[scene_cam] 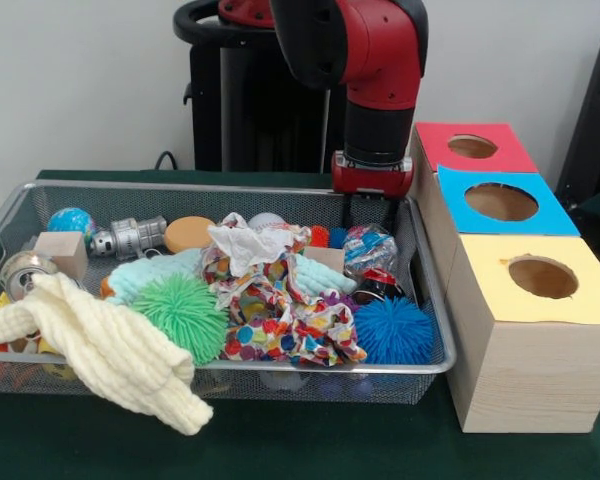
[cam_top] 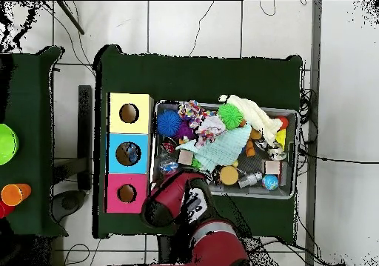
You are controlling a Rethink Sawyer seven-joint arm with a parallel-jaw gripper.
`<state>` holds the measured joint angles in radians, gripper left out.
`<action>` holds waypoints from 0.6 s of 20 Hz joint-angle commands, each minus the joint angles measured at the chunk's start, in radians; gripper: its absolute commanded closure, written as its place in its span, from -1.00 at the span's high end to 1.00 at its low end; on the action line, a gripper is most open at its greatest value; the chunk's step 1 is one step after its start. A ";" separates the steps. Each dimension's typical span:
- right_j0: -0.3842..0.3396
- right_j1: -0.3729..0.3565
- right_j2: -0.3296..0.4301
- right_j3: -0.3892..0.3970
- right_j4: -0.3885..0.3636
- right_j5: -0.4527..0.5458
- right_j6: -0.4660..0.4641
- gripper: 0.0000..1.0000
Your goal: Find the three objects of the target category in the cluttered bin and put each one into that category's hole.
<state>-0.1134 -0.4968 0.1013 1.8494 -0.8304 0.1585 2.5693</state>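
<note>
The wire mesh bin lies on the green table, full of clutter; it also shows in the overhead view. One see-through crinkly plastic piece with blue and white marks lies at the bin's far right, near the boxes, and shows in the overhead view. My gripper hangs straight down into the bin right behind this piece, open, holding nothing. In the overhead view the arm hides the gripper. The blue-panelled hole is the middle one of three boxes to the right of the bin; from overhead something shiny shows inside it.
A red-panelled hole and a yellow-panelled hole flank the blue one. In the bin lie a blue spiky ball, a green spiky ball, a patterned cloth, a cream knit cloth over the front rim and a silver can.
</note>
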 commanded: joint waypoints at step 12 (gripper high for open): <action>-0.061 -0.013 0.073 -0.121 0.073 0.035 -0.031 1.00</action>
<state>-0.0903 -0.4845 0.0653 1.8268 -0.8200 0.1320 2.5693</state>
